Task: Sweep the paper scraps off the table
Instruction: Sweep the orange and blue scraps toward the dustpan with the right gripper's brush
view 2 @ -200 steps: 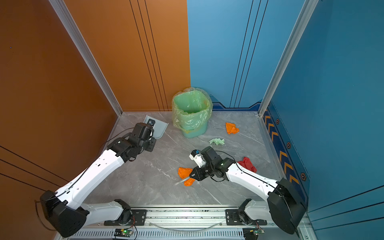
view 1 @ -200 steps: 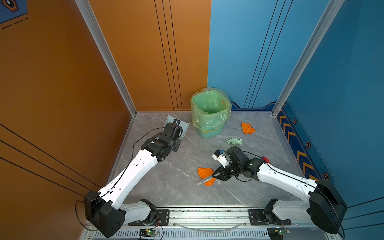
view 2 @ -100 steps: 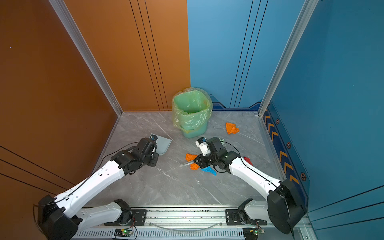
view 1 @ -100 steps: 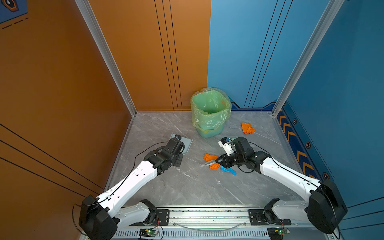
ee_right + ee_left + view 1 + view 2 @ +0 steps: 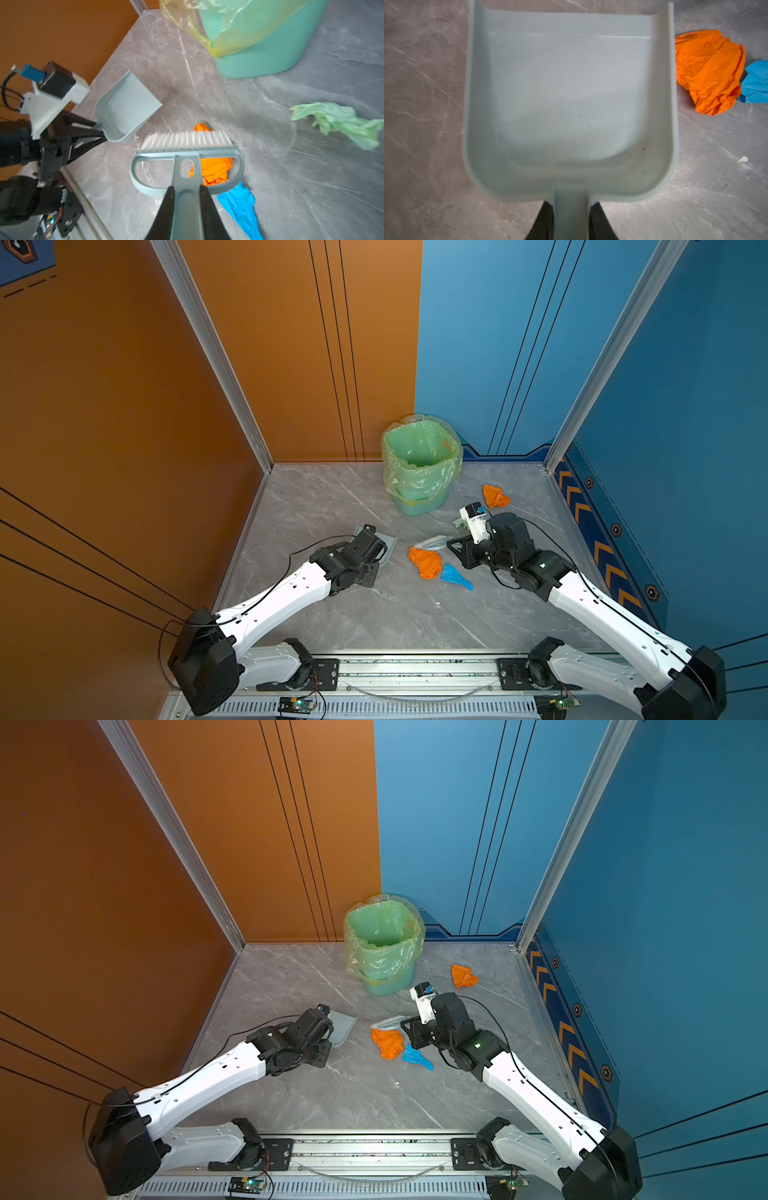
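Dustpan and brush both gripped, paper scraps (image 5: 386,1043) loose on the table (image 5: 332,497).

Left gripper (image 5: 571,204) clenched on the handle of the grey dustpan (image 5: 571,93), left of centre in both top views. Right gripper (image 5: 187,187) clenched on the handle of the white-bristled brush (image 5: 187,153), right of centre. Under the brush head, an orange wad (image 5: 424,562), just beside the pan's side wall rather than at its mouth. Touching it at lower right, a bright blue wad (image 5: 455,577). Beyond the brush, a pale green wad (image 5: 340,122), mostly hidden behind the right wrist in both top views. Well apart at upper right, a second orange wad (image 5: 495,496). Near that one, the lined green bin (image 5: 419,499) against the back wall.
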Controlling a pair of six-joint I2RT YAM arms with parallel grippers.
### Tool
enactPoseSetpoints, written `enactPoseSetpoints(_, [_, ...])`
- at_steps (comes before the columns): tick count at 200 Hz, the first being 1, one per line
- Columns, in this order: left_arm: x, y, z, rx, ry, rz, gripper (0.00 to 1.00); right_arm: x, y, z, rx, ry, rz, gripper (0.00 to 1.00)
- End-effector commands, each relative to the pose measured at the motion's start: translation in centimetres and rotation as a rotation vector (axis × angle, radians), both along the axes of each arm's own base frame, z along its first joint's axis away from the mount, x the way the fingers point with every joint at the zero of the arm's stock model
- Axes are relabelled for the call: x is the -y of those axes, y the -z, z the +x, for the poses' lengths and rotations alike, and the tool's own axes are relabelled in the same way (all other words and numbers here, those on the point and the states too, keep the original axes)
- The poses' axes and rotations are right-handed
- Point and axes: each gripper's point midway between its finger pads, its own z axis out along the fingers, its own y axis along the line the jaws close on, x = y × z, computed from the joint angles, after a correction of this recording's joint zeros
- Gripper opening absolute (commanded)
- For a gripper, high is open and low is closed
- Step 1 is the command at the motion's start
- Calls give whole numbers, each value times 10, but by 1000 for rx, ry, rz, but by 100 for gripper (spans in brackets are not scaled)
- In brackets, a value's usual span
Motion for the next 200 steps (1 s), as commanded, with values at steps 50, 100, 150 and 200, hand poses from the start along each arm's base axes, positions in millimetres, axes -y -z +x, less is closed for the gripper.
enactPoseSetpoints(50, [31,37,-34,-115,121,44,0,59,16,6,22,279,-133,0])
enactPoseSetpoints(100, [34,44,-41,-131,143,29,0,60,31,15,10,299,-182,0])
enactPoseSetpoints(150, [28,58,-50,-155,145,27,0,57,39,27,2,320,-202,0])
enactPoseSetpoints(200, [39,67,-62,-170,192,-8,0,63,44,32,7,327,-281,0])
